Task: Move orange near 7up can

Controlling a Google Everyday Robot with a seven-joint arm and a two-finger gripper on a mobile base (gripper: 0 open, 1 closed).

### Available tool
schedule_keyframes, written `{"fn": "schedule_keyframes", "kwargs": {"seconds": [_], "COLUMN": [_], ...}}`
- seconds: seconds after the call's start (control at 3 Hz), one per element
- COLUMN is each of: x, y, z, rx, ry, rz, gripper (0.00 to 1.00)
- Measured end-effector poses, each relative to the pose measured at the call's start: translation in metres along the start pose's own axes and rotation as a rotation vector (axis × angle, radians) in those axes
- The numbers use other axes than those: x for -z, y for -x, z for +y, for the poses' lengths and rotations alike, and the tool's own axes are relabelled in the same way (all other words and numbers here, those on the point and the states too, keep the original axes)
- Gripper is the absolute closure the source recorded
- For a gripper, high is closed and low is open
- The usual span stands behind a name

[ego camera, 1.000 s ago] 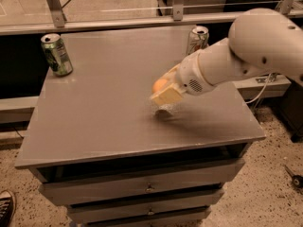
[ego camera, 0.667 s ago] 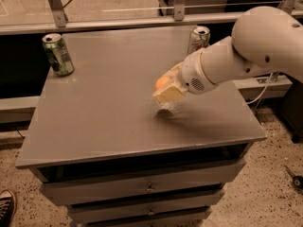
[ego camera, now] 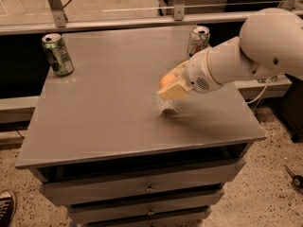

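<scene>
I see the gripper (ego camera: 171, 86) over the middle of the grey table (ego camera: 94, 126), jaws pinching the orange (ego camera: 166, 80) just off the surface. The 7up can (ego camera: 199, 40) stands near, at the back edge. A green can (ego camera: 57, 55) stands back left, well apart.

— What sort of place is shown?
— A robot test lab is suggested. A grey drawer cabinet (ego camera: 104, 112) is set on a speckled floor (ego camera: 274, 188). Above its top, an orange (ego camera: 166, 79) is clasped in the gripper (ego camera: 170, 87) of a white robot arm (ego camera: 236, 60).
</scene>
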State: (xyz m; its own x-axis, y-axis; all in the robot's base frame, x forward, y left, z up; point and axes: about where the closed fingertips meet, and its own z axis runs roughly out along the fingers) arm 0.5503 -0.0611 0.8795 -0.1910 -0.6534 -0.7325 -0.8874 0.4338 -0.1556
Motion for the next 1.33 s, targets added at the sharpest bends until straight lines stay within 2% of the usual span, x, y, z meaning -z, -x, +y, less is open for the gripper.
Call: {"fn": "schedule_keyframes", "kwargs": {"seconds": [0.33, 0.67, 1.0, 1.33], "x": [0.042, 0.072, 0.086, 0.079], "y": [-0.016, -0.026, -0.050, -0.068], "z": [-0.052, -0.085, -0.133, -0.164], "rx": [-0.019, -0.026, -0.066, -0.101], "ry": [-0.166, -0.281, -0.387, -0.423], "rz": [-0.050, -0.072, -0.116, -0.146], "gripper": [1.00, 1.00, 1.00, 1.00]}}
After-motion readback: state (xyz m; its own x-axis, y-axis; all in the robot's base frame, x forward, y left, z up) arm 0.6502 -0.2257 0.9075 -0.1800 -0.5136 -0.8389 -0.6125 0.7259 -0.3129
